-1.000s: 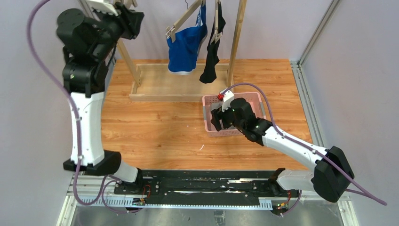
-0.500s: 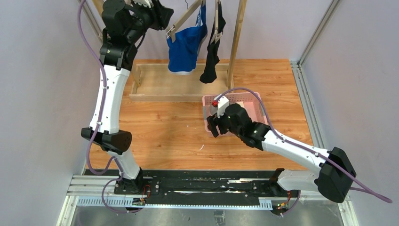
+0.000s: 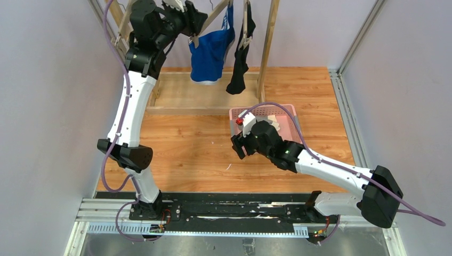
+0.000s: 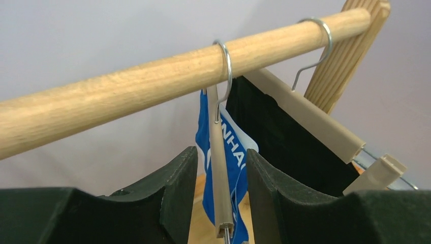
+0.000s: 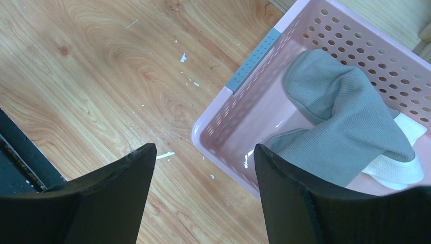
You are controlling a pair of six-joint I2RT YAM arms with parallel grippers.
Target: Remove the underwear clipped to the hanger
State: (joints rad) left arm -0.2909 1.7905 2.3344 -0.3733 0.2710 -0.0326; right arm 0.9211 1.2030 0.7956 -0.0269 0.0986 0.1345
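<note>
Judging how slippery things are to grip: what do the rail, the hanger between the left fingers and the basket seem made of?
Rail: bare pale wood, visible grain, matte.
Hanger: smooth beige bar, probably plastic, possibly painted wood; shiny wire hook, likely metal.
Basket: pink moulded plastic, perforated walls, slight sheen.

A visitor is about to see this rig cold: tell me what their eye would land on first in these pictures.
The bright blue underwear and the black underwear hang at the back from the wooden rail, with the left claw open astride the blue pair's hanger. Nearer, the right claw hangs open above a corner of the pink basket, where the grey underwear lies.
</note>
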